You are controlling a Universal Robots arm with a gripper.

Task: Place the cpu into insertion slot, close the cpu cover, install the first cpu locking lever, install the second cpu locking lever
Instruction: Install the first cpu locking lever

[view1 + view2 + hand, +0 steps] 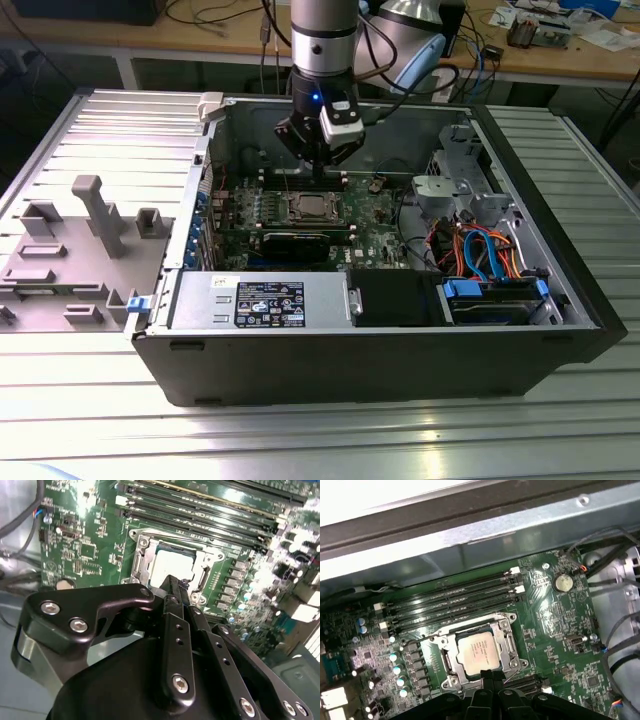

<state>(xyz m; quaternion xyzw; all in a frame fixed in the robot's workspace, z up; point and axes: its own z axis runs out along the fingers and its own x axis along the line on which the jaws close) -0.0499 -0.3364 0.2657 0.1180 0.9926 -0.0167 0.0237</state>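
The cpu [479, 652] lies in the slot [447, 682], cover [510, 642] down. The fingers [175, 610] are pinched together just above.

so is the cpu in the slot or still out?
In. The cpu lies flat within the insertion slot, inside its metal frame, silver top showing in both wrist views.

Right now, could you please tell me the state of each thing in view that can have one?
cpu: seated in the insertion slot, metal top up.
cpu cover: closed down over the cpu's edges.
gripper: fingers shut, tips at the slot's edge.
computer case: lying flat, open.
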